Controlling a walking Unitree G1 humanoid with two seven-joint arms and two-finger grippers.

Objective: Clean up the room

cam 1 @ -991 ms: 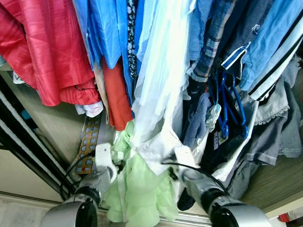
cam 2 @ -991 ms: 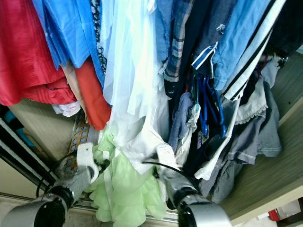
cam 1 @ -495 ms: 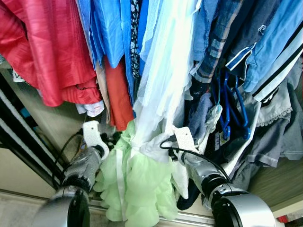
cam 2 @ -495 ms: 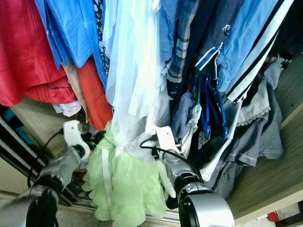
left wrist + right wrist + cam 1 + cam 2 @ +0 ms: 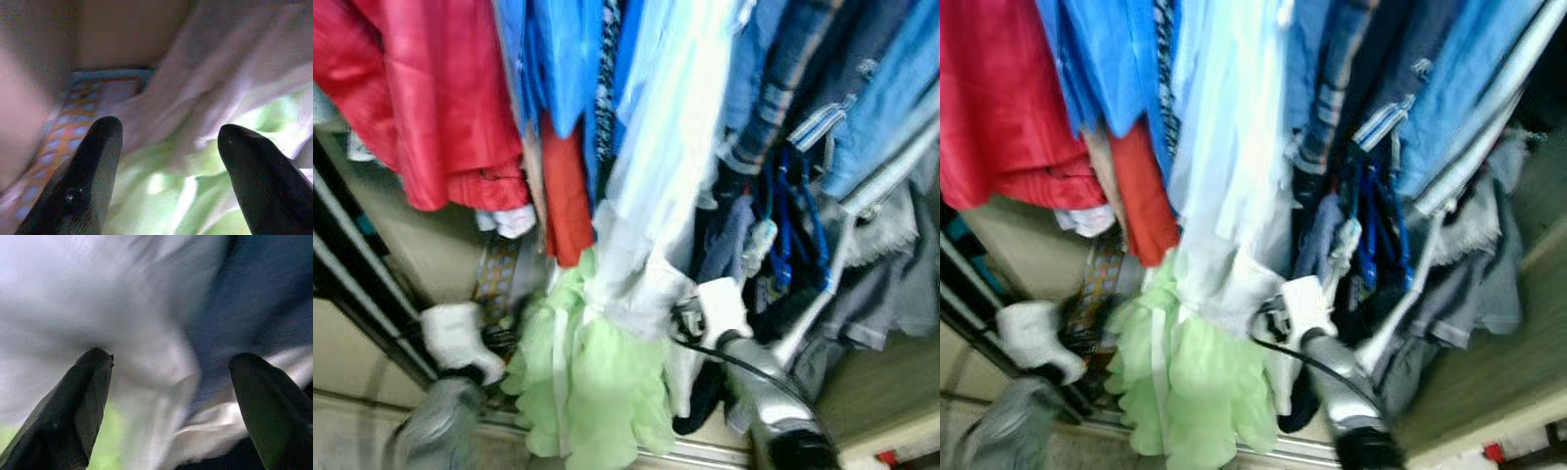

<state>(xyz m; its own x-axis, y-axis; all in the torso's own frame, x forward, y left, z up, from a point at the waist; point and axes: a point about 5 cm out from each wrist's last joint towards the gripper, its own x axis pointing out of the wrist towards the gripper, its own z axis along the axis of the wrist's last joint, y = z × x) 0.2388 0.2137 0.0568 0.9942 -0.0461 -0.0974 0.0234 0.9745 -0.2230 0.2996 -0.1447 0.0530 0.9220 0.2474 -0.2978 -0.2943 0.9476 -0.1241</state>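
Beside the green dress (image 5: 592, 392), both hands (image 5: 166, 161) (image 5: 171, 401) gape empty.

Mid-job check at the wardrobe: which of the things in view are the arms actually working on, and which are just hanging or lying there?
In play:
light green ruffled garment
white sheer garment
left gripper, open, facing the green fabric
right gripper, open, facing the white fabric

Not in play:
red garment
blue shirts
orange garment
blue hangers
patterned item low at the back
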